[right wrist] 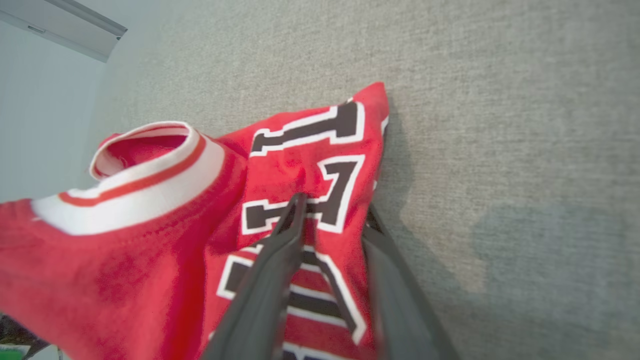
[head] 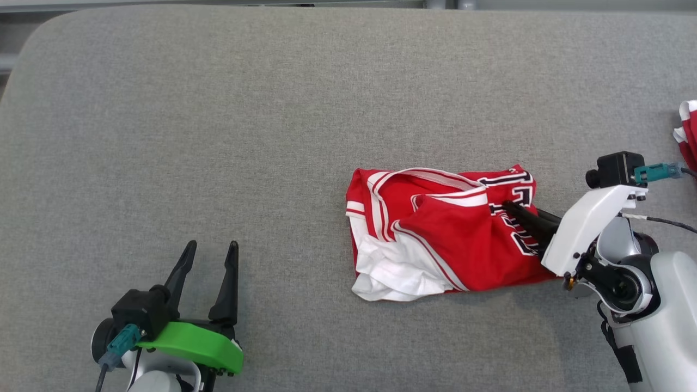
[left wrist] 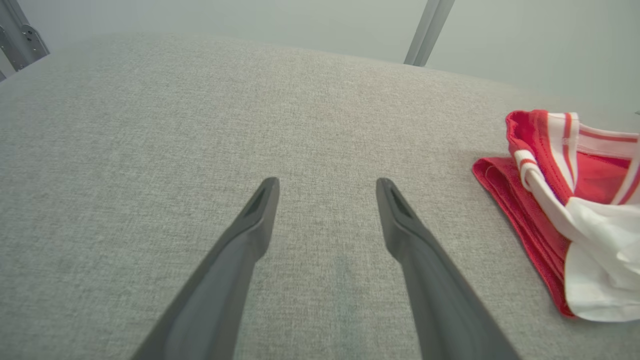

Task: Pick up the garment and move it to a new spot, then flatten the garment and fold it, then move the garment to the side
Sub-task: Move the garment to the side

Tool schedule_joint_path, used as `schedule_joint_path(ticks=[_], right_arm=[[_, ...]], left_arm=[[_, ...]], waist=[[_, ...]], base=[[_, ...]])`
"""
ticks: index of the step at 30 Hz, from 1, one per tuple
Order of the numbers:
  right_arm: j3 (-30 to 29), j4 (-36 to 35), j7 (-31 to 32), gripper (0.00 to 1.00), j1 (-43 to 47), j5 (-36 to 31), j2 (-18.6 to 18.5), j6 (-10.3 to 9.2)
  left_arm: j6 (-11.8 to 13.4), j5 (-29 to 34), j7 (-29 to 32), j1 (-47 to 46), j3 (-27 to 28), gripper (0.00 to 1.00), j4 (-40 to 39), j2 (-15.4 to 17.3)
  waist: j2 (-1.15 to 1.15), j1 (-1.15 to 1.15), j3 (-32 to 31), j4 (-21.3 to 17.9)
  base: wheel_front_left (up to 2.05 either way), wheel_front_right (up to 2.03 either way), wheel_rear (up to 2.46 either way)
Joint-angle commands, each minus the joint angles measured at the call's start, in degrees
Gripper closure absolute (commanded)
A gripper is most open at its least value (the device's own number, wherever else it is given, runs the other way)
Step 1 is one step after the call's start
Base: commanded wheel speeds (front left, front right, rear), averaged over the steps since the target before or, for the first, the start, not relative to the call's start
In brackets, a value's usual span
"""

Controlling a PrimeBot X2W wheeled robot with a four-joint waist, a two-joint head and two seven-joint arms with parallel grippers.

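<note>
The garment [head: 452, 245] is a red jersey with white trim and black numbers, lying crumpled and partly folded right of the table's middle. My right gripper [head: 509, 207] reaches in from the right and is closing on the jersey's right edge, by the numbers. In the right wrist view one finger lies on top of the garment [right wrist: 150, 250] and the other is partly under the cloth, the right gripper's fingers around a fold. My left gripper [head: 212, 250] rests open at the lower left, well away. In the left wrist view, the left gripper [left wrist: 327, 187] holds nothing, and the garment [left wrist: 575, 200] lies to its right.
The grey fabric-covered table [head: 218, 120] stretches wide to the left and back of the jersey. Another red and white cloth [head: 689, 130] pokes in at the right edge. Metal frame posts [left wrist: 430, 30] stand beyond the table's far edge.
</note>
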Motion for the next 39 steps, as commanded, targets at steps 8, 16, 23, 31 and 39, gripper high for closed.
schedule_joint_path(ticks=[8,16,23,31,39], right_arm=[[8.4,-11.7,-1.6,1.0,1.5,5.4,-5.7,0.03],[9.5,-19.5,0.0,1.0,4.9,7.0,-7.8,0.03],[3.3,-15.4,0.6,1.0,6.3,5.5,-7.4,0.03],[-4.1,-11.5,1.9,1.0,3.5,1.8,-11.9,0.03],[-4.5,-10.2,0.8,1.0,-0.8,-0.2,-10.8,0.03]], left_arm=[[-0.5,-0.6,-0.7,2.5,0.6,0.0,1.9,-2.2],[-1.0,0.4,-0.7,4.1,2.1,0.0,2.2,-4.9],[-2.4,2.0,-0.7,4.2,3.9,0.0,2.0,-6.6],[-3.7,4.2,-0.7,3.3,6.3,0.0,1.2,-6.8],[-4.2,6.9,-0.7,1.6,7.7,0.0,-1.3,-6.0]], waist=[[0.41,0.0,-6.7,2.2],[0.41,0.0,-9.3,1.6],[0.41,0.0,-8.0,1.0],[0.41,0.0,-4.8,-2.0],[0.41,0.0,-1.4,-10.6]], base=[[0.0,0.0,0.0],[0.0,0.0,0.0],[0.0,0.0,0.0],[0.0,0.0,0.0],[0.0,0.0,0.0]])
